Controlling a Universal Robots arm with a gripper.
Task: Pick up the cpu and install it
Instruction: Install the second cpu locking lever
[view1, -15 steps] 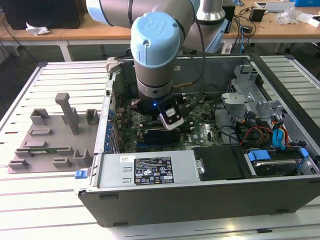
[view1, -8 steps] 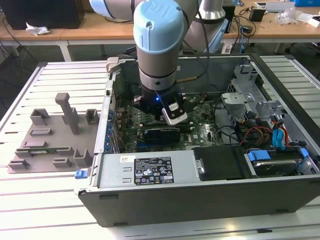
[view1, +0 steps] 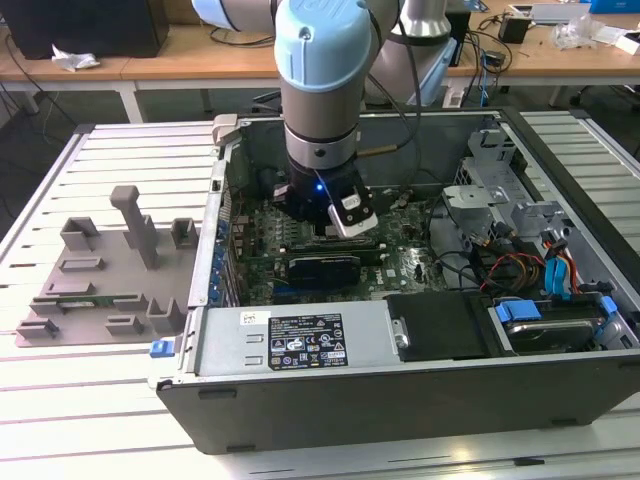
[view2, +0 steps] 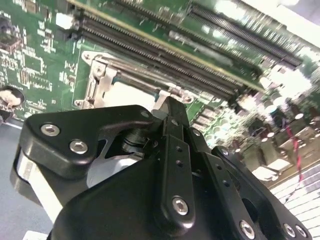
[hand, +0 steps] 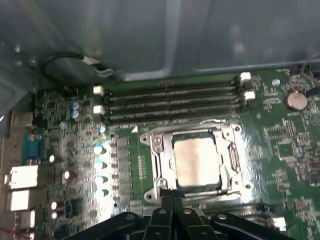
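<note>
The cpu (hand: 197, 162), a silver-grey square chip, lies flat inside the socket frame (hand: 156, 165) on the green motherboard. In the second wrist view its pale top (view2: 131, 94) shows just beyond the fingertips. My gripper (hand: 167, 192) hangs over the socket's near edge with its black fingers (view2: 170, 125) pressed together and nothing between them. In the exterior view the arm (view1: 320, 100) reaches straight down into the open computer case (view1: 400, 400).
Memory slots (hand: 170, 102) run along one side of the socket, and a coin battery (hand: 295, 100) sits nearby. A grey moulded tray (view1: 110, 270) with upright posts lies at the exterior view's left. A power supply (view1: 300, 340) and coloured cables (view1: 520, 265) crowd the case.
</note>
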